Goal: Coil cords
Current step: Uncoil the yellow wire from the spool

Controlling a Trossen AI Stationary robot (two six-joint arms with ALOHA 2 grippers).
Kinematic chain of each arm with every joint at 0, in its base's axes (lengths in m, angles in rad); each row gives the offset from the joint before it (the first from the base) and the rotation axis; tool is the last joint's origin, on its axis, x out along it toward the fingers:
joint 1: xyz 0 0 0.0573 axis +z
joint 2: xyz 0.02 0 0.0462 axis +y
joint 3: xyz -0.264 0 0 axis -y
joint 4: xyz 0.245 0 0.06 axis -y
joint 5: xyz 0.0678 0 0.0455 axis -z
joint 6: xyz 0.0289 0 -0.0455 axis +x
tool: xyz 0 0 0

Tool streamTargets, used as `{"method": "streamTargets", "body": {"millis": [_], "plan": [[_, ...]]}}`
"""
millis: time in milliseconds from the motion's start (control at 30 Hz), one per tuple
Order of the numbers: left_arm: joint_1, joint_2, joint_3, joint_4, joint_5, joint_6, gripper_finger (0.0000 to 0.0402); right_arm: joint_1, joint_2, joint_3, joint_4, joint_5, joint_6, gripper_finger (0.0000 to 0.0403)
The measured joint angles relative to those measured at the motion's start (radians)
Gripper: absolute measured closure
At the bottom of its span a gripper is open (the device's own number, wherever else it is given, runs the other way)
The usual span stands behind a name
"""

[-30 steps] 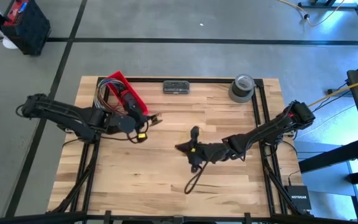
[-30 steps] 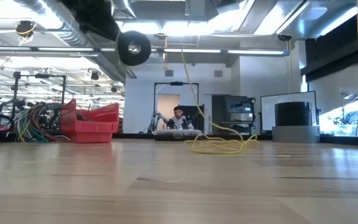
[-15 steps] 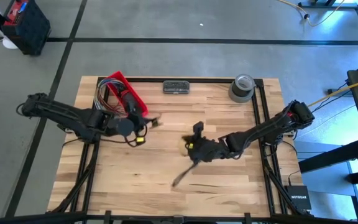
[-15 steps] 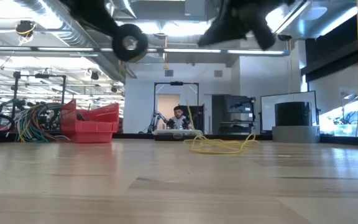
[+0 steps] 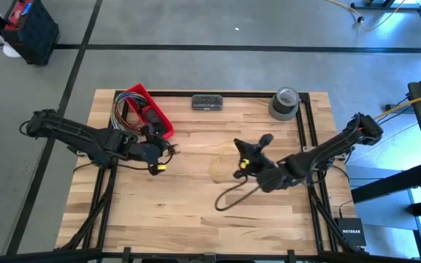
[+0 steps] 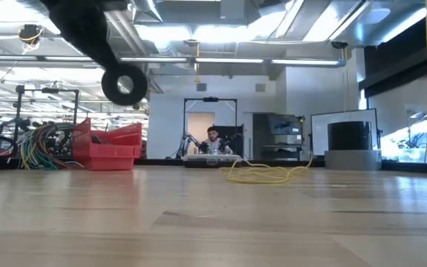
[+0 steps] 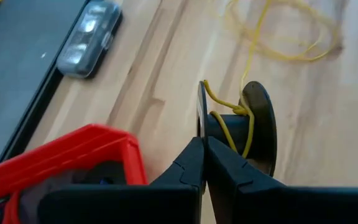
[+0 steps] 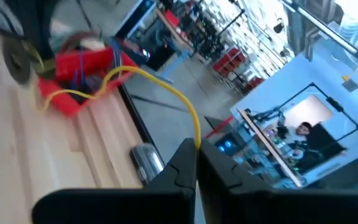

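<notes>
My left gripper (image 5: 165, 150) is at the table's left middle, beside the red bin, shut on a small black spool (image 7: 235, 124). The spool also shows raised in the low view (image 6: 124, 84). The thin yellow-tan cord has a few turns round the spool's hub (image 7: 229, 121). Its loose loops (image 6: 265, 174) lie on the wood farther off, also seen in the left wrist view (image 7: 284, 37). My right gripper (image 5: 241, 148) is at the table's middle, raised, shut on the cord (image 8: 166, 84). It is out of the low view. My left gripper pinches the rim of the spool's near flange (image 7: 201, 121) between its two fingertips. The spool is held clear of the table, with the cord wound round its hub. My right gripper pinches a single strand of the cord (image 8: 196, 138) at its fingertips, pointing toward the far left. From there the cord runs in a slack arc through the air to the spool (image 8: 20, 59).
A red bin (image 5: 146, 109) with multicoloured wires (image 6: 39, 144) stands at the far left. A dark flat case (image 5: 209, 102) lies at the far edge and a grey tape roll (image 5: 285, 102) at the far right. A dark cable loops from my right gripper above the wood near the middle.
My right gripper has gone toward the table's right edge and turned, still shut on the cord, and has left the low view. My left gripper has drawn back toward the left edge and come down a little with the spool.
</notes>
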Motion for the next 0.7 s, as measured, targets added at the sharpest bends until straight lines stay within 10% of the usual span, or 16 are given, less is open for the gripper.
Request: {"method": "streamTargets", "body": {"millis": [467, 700], "plan": [[0.151, 0.096, 0.000, -0.038, -0.001, -0.027, 0.0396, 0.134, -0.059, 0.001, 0.018, 0.046, -0.015, 0.0395], [0.238, 0.096, 0.000, 0.093, -0.097, -0.057, 0.0396, 0.105, -0.040, 0.001, 0.127, -0.413, -0.074, 0.0395]]}}
